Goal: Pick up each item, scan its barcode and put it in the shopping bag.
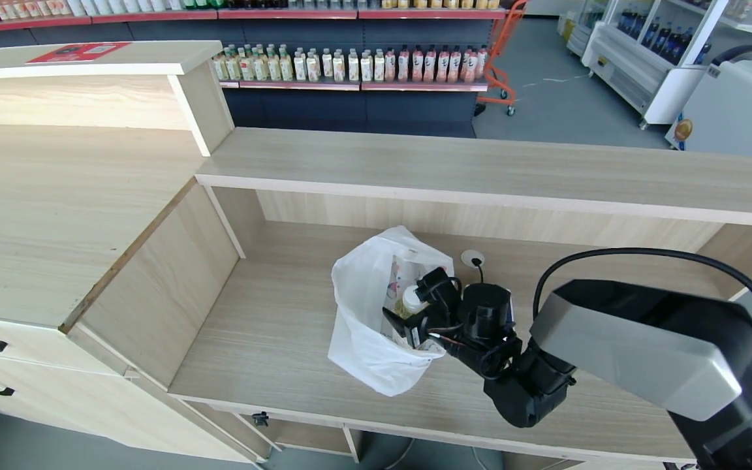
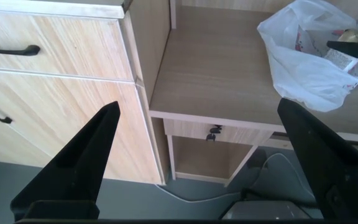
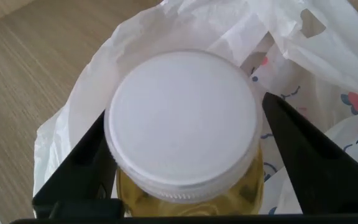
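At the 3 o'clock side of the shopping bag's [image 1: 363, 326] mouth, the right jaws are opening around the bottle [image 3: 182, 124] just below its white cap. Expect a rigid, smooth-walled container, fairly heavy with yellow liquid and likely slippery; grip the body under the cap rim. The thin bag stands open on the counter. The left jaws are spread wide and empty, raised off the desk's [image 1: 271, 333] 8 o'clock side.

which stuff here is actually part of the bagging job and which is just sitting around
Part of the job:
- bottle with a white cap, between the right gripper's opening jaws
- shopping bag, open on the counter, with the bottle at its mouth

Just around:
- drinks shelves
- orange trolley
- chiller cabinets
- drawers
- left gripper, open and empty
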{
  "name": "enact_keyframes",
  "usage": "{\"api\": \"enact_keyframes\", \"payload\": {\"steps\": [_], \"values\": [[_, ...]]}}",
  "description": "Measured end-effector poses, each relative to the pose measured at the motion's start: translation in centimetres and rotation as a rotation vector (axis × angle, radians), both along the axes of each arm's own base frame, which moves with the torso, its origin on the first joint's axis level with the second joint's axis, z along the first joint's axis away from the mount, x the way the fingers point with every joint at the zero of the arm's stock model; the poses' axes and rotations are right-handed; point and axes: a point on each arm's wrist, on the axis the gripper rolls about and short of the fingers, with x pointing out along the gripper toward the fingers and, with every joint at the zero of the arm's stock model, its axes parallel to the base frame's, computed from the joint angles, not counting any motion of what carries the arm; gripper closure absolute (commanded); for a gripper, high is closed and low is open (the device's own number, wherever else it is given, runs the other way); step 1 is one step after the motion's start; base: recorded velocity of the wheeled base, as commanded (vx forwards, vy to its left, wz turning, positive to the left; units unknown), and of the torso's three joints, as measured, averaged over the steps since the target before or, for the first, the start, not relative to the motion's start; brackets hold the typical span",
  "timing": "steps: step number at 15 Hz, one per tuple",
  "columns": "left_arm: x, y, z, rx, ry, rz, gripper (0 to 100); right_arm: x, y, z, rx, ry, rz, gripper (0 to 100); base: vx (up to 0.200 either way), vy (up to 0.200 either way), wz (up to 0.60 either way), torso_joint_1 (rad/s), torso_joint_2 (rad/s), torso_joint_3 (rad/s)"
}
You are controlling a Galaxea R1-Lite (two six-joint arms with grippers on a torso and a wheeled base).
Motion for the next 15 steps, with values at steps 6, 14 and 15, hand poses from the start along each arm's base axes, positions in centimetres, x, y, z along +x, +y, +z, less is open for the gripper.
{"api": "enact_keyframes", "payload": {"steps": [6,14,15], "values": [[0.0,0.0,0.0,0.000,0.000,0.000,0,-1.8,-1.3,2.0,0.171,0.201,-0.027,0,0.000,0.000,0.00,0.000,0.00,0.000],[0.0,0.0,0.0,0.000,0.000,0.000,0,-9.7,-10.3,14.0,0.269,0.413,-0.122,0,0.000,0.000,0.00,0.000,0.00,0.000],[0.0,0.0,0.0,0.000,0.000,0.000,0,-11.5,-12.8,14.9,0.197,0.432,-0.175,0,0.000,0.000,0.00,0.000,0.00,0.000]]}}
